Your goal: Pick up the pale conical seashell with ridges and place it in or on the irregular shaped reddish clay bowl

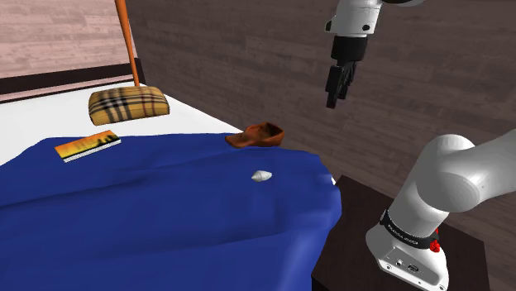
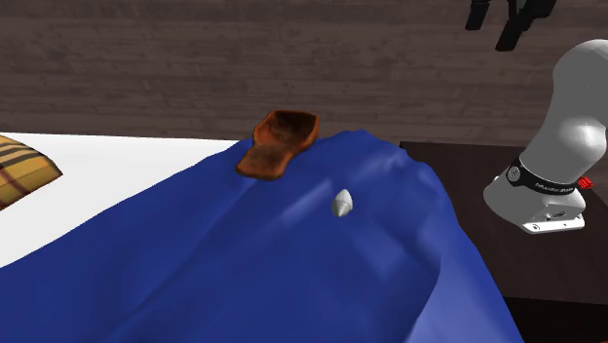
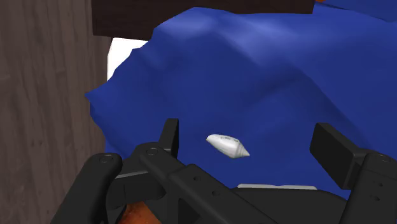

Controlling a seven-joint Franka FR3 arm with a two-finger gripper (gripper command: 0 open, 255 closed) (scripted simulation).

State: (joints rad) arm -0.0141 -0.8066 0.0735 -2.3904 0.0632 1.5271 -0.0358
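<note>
Wrist view has the tool [image 3: 249,133] spread wide and empty above the pale seashell [image 3: 227,146] on blue cloth [image 3: 286,76].

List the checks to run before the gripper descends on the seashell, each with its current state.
1. Fingers open: ok, they stand apart in the wrist view.
2. Seashell free: ok, it lies alone on the blue blanket.
3. Gripper lined up: ok, the wrist view shows the seashell between the fingers.
4. Gripper at grasp height: not ok, it hangs high above the blue blanket.
5. Clay bowl ready: ok, it looks empty and sits apart from the seashell.
</note>
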